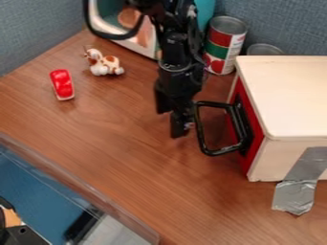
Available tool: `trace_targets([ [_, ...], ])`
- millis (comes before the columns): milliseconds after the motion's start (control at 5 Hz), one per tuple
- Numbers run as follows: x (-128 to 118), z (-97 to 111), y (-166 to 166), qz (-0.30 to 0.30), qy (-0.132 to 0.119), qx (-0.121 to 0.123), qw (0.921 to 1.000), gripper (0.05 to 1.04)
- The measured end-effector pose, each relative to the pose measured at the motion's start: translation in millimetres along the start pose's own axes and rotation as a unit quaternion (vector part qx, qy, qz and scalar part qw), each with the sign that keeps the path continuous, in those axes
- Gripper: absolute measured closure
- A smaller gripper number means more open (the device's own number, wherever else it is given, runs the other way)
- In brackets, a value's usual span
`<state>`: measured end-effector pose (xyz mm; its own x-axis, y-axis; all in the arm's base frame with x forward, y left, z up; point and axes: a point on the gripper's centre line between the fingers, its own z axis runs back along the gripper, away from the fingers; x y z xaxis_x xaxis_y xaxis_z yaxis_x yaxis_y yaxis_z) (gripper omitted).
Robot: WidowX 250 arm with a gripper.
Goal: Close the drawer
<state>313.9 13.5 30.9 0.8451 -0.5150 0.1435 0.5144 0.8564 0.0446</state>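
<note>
The black gripper (pixel 174 123) hangs low over the wooden table, just left of the drawer's black handle (pixel 201 130). Whether it touches the handle, I cannot tell. The red drawer front (pixel 254 139) faces left on the pale wooden box (pixel 290 95) at the right side of the view. That front sits close against the box, with no clear gap showing. The handle's loop sticks out to the left, and part of the front lies behind it.
Behind the gripper, a can (pixel 224 45) stands near the blue divider, with another can (pixel 263 49) behind the box. A spotted toy dog (pixel 103 63) and a red toy (pixel 62 84) lie to the left. A clear-walled bin (pixel 83 189) occupies the lower left; silver tape (pixel 297 191) runs down the box's near side.
</note>
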Motion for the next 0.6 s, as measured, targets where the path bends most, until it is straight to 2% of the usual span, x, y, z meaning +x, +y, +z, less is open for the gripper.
trace_targets([
  [200,-48.6,25.8,31.4,0.064,0.048,0.031,0.9963,0.083],
  [400,-98.9,60.7,53.5,0.121,0.059,0.036,0.9903,0.083],
  [600,-144.9,90.0,68.3,0.168,0.049,0.03,0.9841,0.083],
])
